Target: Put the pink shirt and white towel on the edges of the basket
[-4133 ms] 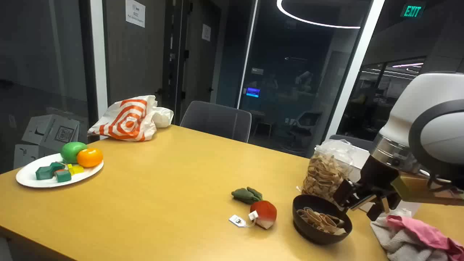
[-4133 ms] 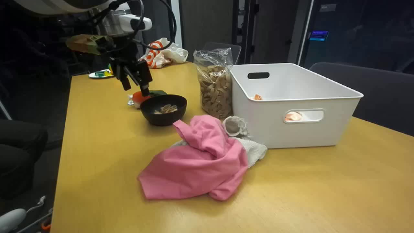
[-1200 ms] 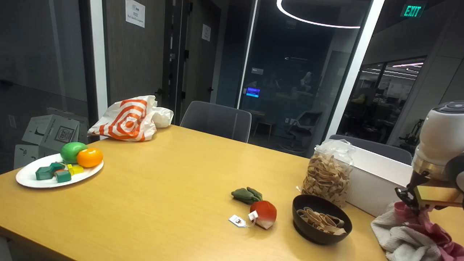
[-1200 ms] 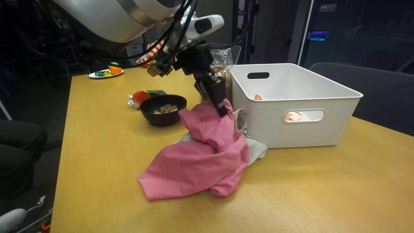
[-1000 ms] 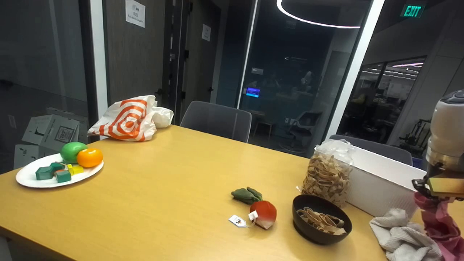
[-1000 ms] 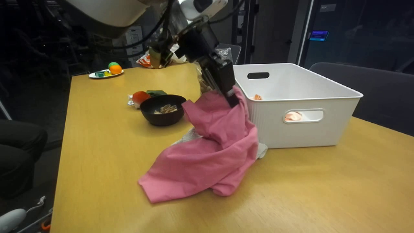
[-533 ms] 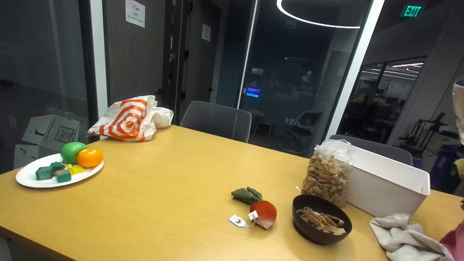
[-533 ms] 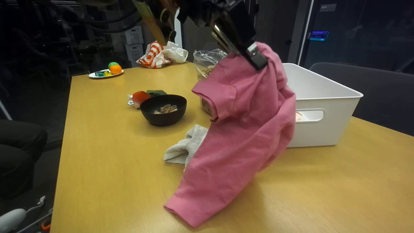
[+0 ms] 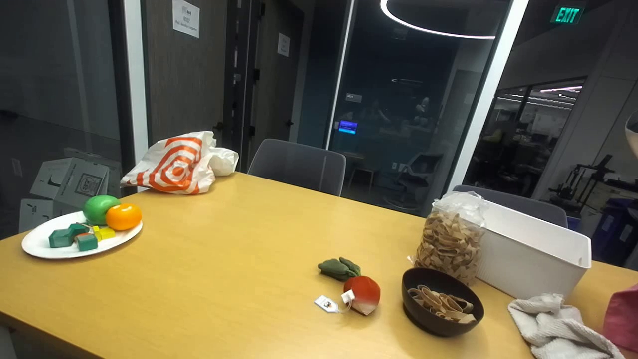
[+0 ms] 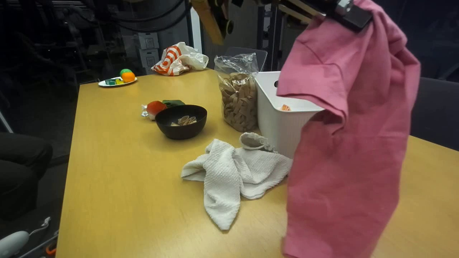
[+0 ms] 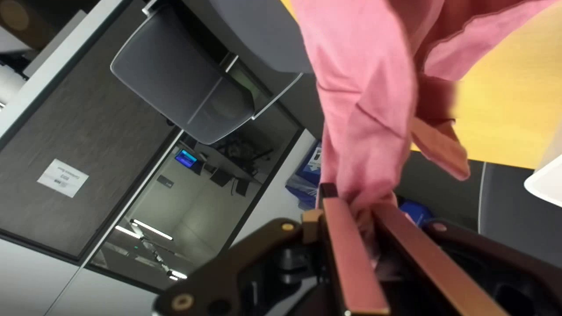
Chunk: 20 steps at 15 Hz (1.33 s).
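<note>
Pincer (image 11: 355,199) clamped on pink shirt (image 10: 351,154), which hangs approx. vert. below it, in front of basket (image 10: 279,132) in an exterior view; next move prob. across onto its edge. White towel (image 10: 222,182) on worktop (image 10: 136,186) nr. basket.

In an exterior view, the pink shirt (image 10: 348,161) hides much of the white basket (image 10: 281,129) and is cut off below it; an orange item (image 10: 285,107) inside appears too small to name.
</note>
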Available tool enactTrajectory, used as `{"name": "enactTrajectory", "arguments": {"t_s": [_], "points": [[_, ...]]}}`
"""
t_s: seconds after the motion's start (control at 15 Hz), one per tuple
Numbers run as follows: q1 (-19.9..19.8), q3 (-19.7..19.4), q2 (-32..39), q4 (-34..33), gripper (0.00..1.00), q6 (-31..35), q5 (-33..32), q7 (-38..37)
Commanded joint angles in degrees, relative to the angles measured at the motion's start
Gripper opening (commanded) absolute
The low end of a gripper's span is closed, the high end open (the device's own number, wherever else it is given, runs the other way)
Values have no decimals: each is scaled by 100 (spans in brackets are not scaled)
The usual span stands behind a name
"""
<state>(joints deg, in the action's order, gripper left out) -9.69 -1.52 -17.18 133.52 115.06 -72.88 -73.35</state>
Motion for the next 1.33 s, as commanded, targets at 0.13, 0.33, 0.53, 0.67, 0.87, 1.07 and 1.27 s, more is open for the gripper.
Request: {"name": "enactTrajectory", "arguments": {"t_s": [0.13,0.33,0.53,0.67,0.87,1.07,1.27], "points": [[165,-138,1095,-875,9,-177,-1043,-870],[389,-38,1364,-1222,10,-66,-1170,-1143],[670,116,1434,-1562,9,17,-1335,-1311],[859,226,1476,-1799,9,146,-1269,-1285],[1062,349,1655,-2058,34,406,-1022,-1210],[1127,367,1857,-2069,54,841,-1017,-1238],[1095,334,1943,-1961,76,1166,-1060,-1297]]}}
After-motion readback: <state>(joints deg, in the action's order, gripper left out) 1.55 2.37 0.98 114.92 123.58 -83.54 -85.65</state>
